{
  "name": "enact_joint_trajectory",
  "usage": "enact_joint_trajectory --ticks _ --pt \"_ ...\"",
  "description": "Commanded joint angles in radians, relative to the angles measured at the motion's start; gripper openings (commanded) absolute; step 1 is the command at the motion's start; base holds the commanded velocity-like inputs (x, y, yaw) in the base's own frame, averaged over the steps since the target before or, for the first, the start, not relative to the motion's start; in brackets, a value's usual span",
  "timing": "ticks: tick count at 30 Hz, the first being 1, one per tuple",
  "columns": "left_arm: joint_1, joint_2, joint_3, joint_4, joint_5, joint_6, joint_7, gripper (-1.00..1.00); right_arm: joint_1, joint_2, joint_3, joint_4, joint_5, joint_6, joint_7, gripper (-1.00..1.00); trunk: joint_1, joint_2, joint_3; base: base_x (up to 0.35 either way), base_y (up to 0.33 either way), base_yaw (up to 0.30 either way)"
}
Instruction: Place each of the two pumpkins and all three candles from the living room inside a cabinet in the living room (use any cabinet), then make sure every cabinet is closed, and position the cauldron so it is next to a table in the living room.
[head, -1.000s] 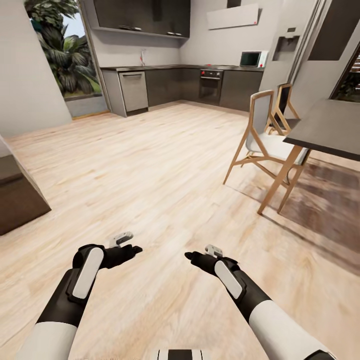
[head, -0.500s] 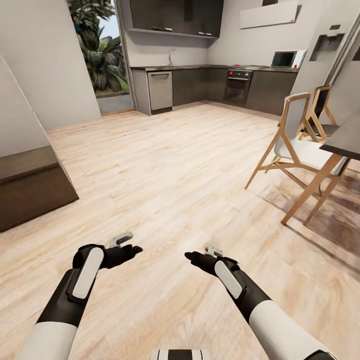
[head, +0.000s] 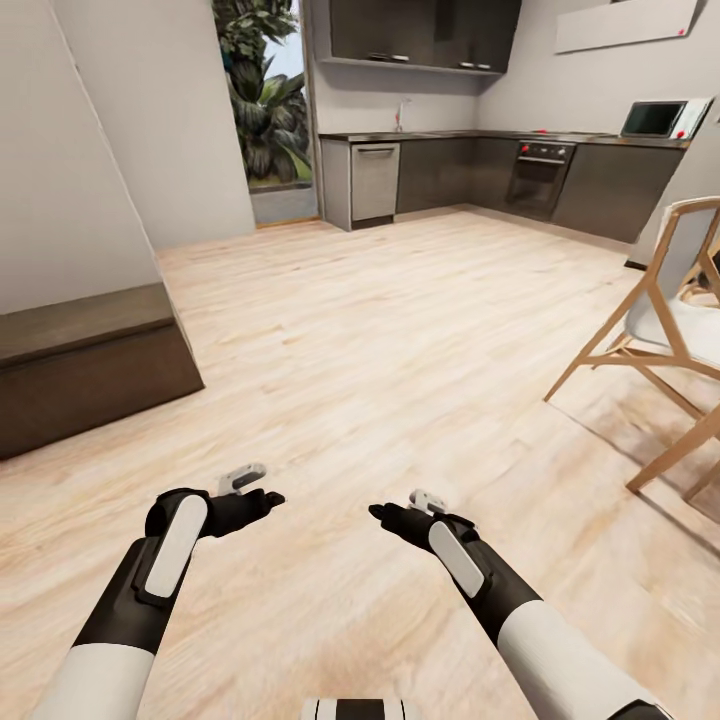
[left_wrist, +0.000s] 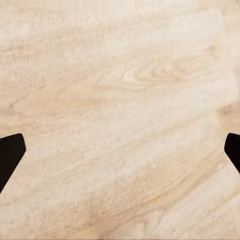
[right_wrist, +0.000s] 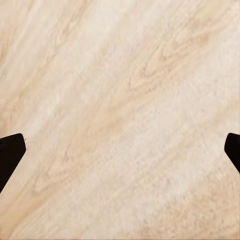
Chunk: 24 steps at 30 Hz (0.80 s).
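The low dark-brown cabinet stands against the wall at the left, its front shut as far as it shows. Pumpkins, candles and cauldron are out of view. My left gripper hovers over bare wood floor, open, and the left wrist view has its dark fingertips wide apart with nothing between them. My right gripper is likewise open above the floor, its fingertips spread and holding nothing.
A wooden chair with a white seat stands at the right, and a slanted wooden leg shows beyond it at the edge. Dark-grey kitchen units line the far wall. Light wood floor stretches ahead.
The whole view has swung to the left, so the camera turned. The cabinet has come further into view and the chair and table have slid off to the right. Both arms hold the same pose.
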Motion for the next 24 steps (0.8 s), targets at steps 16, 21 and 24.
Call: enact_joint_trajectory --ticks 16,21,24 --pt "0.0 0.0 0.002 0.0 0.01 0.003 0.009 1.0 0.0 -0.002 0.003 -0.002 -0.009 0.0 -0.006 1.0 0.0 0.0 -0.002 0.156 0.0 0.258" --pt "0.0 0.0 0.001 0.0 0.01 0.003 0.009 1.0 0.0 -0.001 0.003 -0.002 -0.008 0.0 -0.008 1.0 0.0 0.0 -0.002 0.147 0.0 0.026" --pt "0.0 0.0 0.001 0.0 0.01 0.003 0.009 1.0 0.0 -0.001 0.003 -0.002 -0.007 0.0 -0.009 1.0 0.0 0.0 -0.002 0.147 0.0 0.09"
